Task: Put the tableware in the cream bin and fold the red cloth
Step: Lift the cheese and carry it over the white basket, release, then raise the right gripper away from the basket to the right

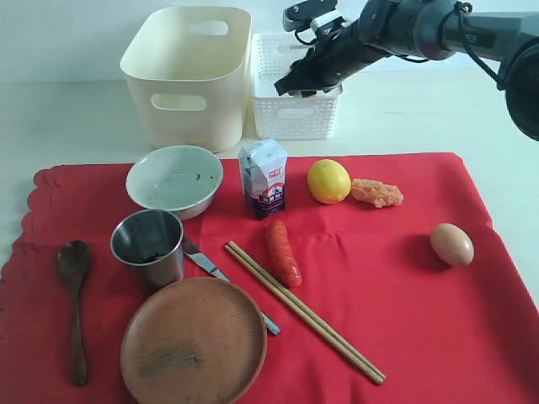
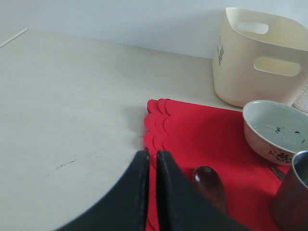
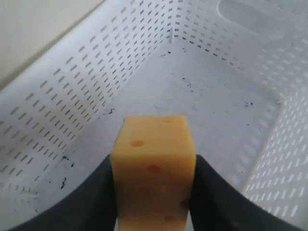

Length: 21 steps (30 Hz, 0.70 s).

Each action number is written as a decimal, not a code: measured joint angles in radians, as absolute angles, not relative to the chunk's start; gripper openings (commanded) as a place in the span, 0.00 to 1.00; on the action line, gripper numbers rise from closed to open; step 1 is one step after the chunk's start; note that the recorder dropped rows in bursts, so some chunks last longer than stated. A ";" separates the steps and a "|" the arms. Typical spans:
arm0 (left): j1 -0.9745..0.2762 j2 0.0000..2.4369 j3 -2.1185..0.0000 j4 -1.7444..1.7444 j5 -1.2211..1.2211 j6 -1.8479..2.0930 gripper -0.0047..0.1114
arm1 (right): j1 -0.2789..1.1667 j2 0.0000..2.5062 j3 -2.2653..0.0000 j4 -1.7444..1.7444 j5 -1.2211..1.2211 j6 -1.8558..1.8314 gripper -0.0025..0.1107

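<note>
Yellow cheese block (image 3: 153,144) clamped in right gripper (image 3: 154,166) over white basket (image 3: 62,96); left gripper (image 2: 151,155) jaws together, seemingly empty.

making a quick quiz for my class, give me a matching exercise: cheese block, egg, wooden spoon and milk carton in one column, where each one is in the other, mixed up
Column one
1. cheese block
2. egg
3. wooden spoon
4. milk carton

Column two
a. upright between the bowl and the lemon
b. gripped in the right jaws above the white basket
c. alone on the right part of the red cloth
d. lying to the left of the steel cup in the exterior view

Pairs: 1-b, 2-c, 3-d, 4-a
</note>
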<state>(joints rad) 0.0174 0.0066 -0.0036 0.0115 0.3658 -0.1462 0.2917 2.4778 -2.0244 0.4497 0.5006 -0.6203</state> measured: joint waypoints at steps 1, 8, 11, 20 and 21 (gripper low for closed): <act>0.017 0.007 -0.004 0.011 0.366 -0.146 0.11 | 0.292 2.478 -2.024 0.450 0.504 -0.620 0.31; 0.017 0.007 -0.004 0.011 0.366 -0.146 0.11 | 0.292 2.465 -2.024 0.448 0.539 -0.620 0.50; 0.017 0.007 -0.004 0.011 0.366 -0.146 0.11 | 0.292 2.444 -2.024 0.445 0.562 -0.620 0.53; 0.017 0.007 -0.004 0.011 0.366 -0.146 0.11 | 0.292 2.327 -2.024 0.393 0.653 -0.551 0.54; 0.017 0.007 -0.004 0.011 0.366 -0.146 0.11 | 0.292 2.312 -2.024 0.384 0.671 -0.537 0.54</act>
